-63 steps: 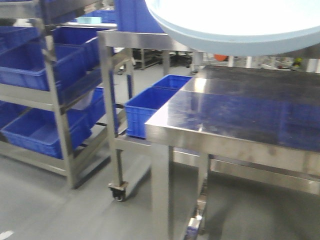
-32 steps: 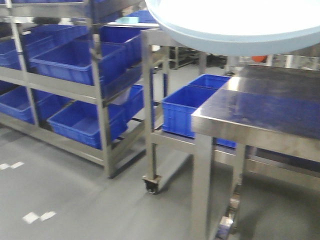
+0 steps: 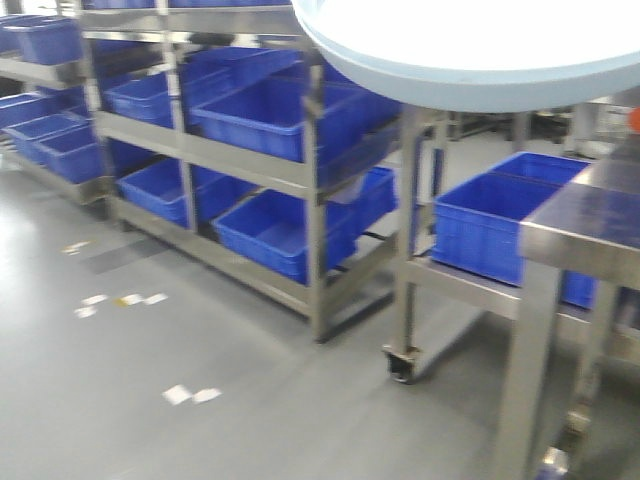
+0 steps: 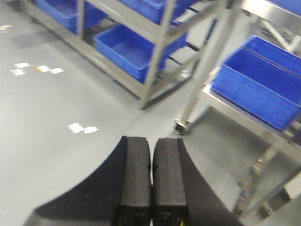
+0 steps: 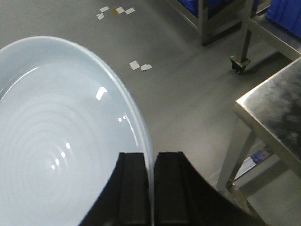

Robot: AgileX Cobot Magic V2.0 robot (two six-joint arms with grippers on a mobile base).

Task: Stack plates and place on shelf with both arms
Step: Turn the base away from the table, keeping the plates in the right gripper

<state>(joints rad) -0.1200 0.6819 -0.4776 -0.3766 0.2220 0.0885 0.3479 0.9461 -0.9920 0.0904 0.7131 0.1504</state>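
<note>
Right hand [image 5: 151, 159] clamps plate [image 5: 61, 141] rim | plate cropped | count unclear

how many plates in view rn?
1. The plate is clamped by its rim in the right end effector; the front view shows its underside at the top. A second stacked against it may be hidden. The left end effector is shut, empty.

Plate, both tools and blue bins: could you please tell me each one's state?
plate: gripped at its rim, held above the floor
right tool: shut on the plate's rim
left tool: shut, holding nothing
blue bins: shelved on racks; those seen into look empty
</note>
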